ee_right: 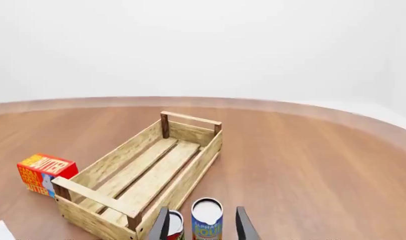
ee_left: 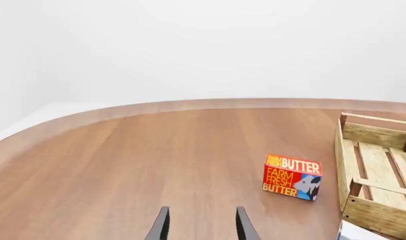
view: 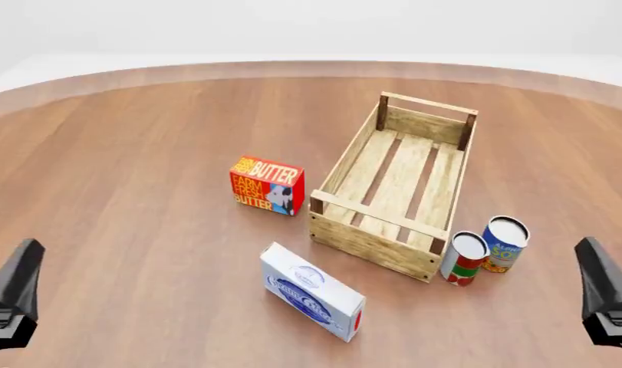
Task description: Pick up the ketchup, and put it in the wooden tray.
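Nearest the fixed camera, at the bench's front edge, the left tool and the right tool hang low at either side, well apart from every object. The left wrist view shows the left tool's two dark fingers spread moderately with bare wood between them. The right wrist view shows the same gap, with the fingers clear of the two cans seen beyond them. Both tools hold nothing and touch nothing.

A little farther on, a white and blue box lies flat. To its right, a red-and-green can and a blue can stand upright side by side, just beside the near corner of the wooden tray. The tray runs away from the arms at a slant, and its slatted floor is bare. Left of it, near but apart, stands the red butter box.

No view lets me identify the ketchup, so I cannot say where it is; it is certainly not in the tray. By my judgement the task is at its very beginning: finding, grasping, lifting and placing the ketchup all remain to be done.
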{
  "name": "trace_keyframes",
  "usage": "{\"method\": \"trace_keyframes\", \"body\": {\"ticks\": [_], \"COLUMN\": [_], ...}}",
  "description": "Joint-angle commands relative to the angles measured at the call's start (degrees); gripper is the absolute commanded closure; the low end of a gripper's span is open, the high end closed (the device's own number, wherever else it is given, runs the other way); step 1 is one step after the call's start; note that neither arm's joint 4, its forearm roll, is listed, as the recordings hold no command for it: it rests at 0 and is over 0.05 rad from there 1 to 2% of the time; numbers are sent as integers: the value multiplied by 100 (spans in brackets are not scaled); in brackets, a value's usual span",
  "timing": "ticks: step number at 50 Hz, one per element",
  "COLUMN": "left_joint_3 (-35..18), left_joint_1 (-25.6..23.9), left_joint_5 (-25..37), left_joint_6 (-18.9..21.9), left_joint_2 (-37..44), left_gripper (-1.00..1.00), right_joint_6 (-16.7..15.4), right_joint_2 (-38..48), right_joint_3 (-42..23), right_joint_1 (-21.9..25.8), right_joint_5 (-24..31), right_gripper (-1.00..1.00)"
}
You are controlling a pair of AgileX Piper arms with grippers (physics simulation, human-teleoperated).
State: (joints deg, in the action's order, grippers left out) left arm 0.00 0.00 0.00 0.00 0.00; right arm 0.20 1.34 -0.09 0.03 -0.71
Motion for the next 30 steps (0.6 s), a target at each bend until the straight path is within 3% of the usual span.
{"method": "trace_keyframes", "body": {"ticks": [1, 4, 7, 9, 10, 13, 15, 20, 23, 30], "left_joint_3": [0, 0, 0, 0, 0, 0, 0, 0, 0, 0], "left_joint_1": [0, 0, 0, 0, 0, 0, 0, 0, 0, 0], "left_joint_5": [0, 0, 0, 0, 0, 0, 0, 0, 0, 0], "left_joint_6": [0, 0, 0, 0, 0, 0, 0, 0, 0, 0], "left_joint_2": [0, 0, 0, 0, 0, 0, 0, 0, 0, 0], "left_gripper": [-100, -100, -100, -100, -100, -100, -100, -100, -100, -100], "right_joint_6": [69, 76, 139, 48, -25, 172, 284, 174, 205, 335], "right_joint_2": [355, 554, 1211, 1678, 1532, 1787, 2214, 3411, 3965, 4631], "right_joint_3": [-7, 6, 7, 8, 1, -18, -87, -564, -859, -1207], "right_joint_1": [5, 22, 47, 58, 77, 196, 384, 924, 1319, 1718], "right_joint_5": [-189, -282, -743, -1054, -911, -1105, -1393, -1863, -1990, -2105], "right_gripper": [-100, -100, -100, -100, -100, -100, -100, -100, -100, -100]}}
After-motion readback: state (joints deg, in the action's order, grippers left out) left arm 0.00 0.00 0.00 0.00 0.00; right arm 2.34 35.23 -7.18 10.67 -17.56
